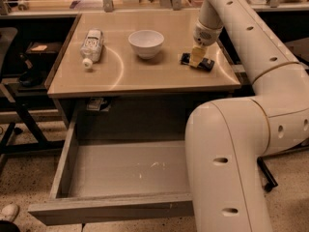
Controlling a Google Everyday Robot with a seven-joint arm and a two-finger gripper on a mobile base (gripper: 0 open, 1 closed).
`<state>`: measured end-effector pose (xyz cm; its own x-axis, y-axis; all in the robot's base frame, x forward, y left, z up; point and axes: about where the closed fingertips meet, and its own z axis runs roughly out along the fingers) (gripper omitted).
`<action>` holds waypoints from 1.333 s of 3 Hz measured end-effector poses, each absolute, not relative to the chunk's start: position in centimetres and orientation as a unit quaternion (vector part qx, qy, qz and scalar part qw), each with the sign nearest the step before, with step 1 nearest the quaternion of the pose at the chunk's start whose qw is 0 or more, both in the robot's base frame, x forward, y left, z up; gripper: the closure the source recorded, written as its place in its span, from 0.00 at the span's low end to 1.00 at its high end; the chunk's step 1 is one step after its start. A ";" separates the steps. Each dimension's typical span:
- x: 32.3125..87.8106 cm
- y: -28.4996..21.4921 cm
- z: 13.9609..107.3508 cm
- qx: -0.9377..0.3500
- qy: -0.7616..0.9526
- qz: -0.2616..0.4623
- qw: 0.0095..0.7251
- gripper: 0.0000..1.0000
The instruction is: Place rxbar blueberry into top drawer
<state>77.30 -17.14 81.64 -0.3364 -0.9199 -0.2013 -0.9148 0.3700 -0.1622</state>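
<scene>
Finds the gripper (pixel 196 58) low over the right part of the surface (pixel 145 76), tip down on the middle of the bar (pixel 208 64). Cannot tell whether clamped on the bar or only pressed against it. Leaves dark wrapper showing on either side of the gripper, flat and slantwise on the surface, near the right edge and not in the drawer (pixel 120 170). Comes down from a white arm (pixel 251 42) entering at the right, its thick lower link filling the foreground and hiding the drawer's right end. Has a white bowl (pixel 146 42) upright just left of the bar, apart from it, and a clear bottle (pixel 91 45) on its side farther left, cap toward the front edge. Shows the drawer standing open below the surface, grey floor scuffed with pale marks.
</scene>
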 end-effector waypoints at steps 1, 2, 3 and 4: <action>76.4 -17.6 84.1 -0.567 0.810 -0.011 0.151 1.00; 74.4 -17.9 86.7 -0.568 0.804 0.003 0.176 1.00; 70.9 -17.8 88.3 -0.565 0.801 0.025 0.197 1.00; 69.6 -17.1 86.4 -0.572 0.801 0.036 0.175 1.00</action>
